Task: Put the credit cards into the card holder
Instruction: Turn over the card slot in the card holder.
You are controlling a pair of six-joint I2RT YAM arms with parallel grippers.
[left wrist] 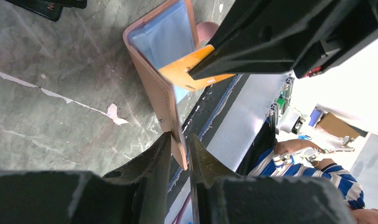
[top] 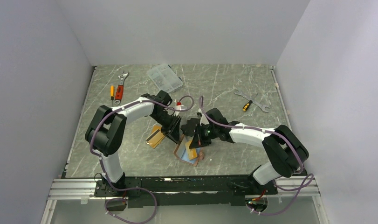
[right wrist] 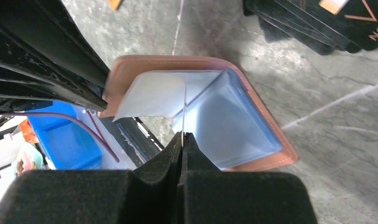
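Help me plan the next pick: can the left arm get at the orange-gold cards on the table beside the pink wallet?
Probably yes: the thin orange-gold cards lie uncovered beside the left gripper, but its jaws straddle the salmon-pink folding wallet and must clear it.

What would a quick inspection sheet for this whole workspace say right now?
Surface: grey marbled table, chipped marks.
Job's things: card holder open, flap raised; orange card at its blue pocket; more cards lying beside.
Clutter: two wrenches, two screwdrivers, clear box, black flat pieces.
Grippers: left gripper parted around holder's edge; right gripper pinching the orange card.
Cables: purple cables, looping along both arms.
Surroundings: plain walls; striped-sleeved person beyond the table.
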